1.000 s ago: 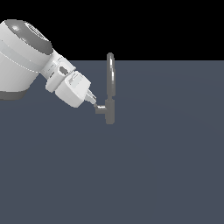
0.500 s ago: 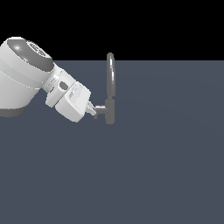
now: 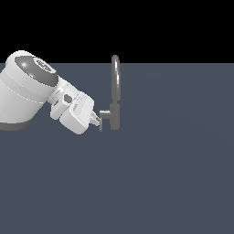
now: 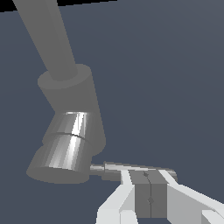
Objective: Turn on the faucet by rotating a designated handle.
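The faucet stood upright on the dark blue-grey desk, a slim grey metallic tap whose thin arched spout rose above a thicker cylindrical lower body. From that body, on the side facing the arm, the handle stuck out as a short stub ending in a thin flat bar. The white pincer met the bar's end, its fingers pressed together with no gap, touching the handle beside the faucet's base.
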Robot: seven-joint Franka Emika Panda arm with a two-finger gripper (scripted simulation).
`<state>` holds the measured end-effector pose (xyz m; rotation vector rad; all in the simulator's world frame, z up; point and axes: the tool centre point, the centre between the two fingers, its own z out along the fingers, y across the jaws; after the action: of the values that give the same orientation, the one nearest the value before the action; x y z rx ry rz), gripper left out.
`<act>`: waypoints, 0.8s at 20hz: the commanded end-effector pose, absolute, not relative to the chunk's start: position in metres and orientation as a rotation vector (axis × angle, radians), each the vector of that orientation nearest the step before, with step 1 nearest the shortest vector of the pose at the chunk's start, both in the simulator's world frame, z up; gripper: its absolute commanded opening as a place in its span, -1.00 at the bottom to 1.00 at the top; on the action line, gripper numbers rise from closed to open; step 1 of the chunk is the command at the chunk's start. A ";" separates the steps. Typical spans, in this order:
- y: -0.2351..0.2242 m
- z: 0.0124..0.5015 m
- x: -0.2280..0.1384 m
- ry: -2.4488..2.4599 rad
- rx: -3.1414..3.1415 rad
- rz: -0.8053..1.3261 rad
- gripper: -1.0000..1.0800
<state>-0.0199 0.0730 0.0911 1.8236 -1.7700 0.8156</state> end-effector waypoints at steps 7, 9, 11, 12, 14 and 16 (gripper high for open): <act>0.072 0.075 -0.013 -1.765 1.817 0.830 -1.00; 0.071 0.068 -0.009 -1.764 1.814 0.824 -1.00; 0.070 0.061 -0.005 -1.762 1.812 0.818 -1.00; 0.069 0.058 -0.003 -1.762 1.810 0.815 -1.00; 0.068 0.051 0.001 -1.761 1.808 0.809 -1.00; 0.067 0.045 0.005 -1.759 1.805 0.803 -1.00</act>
<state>0.0069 0.0789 0.0651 1.8229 -1.7770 0.8217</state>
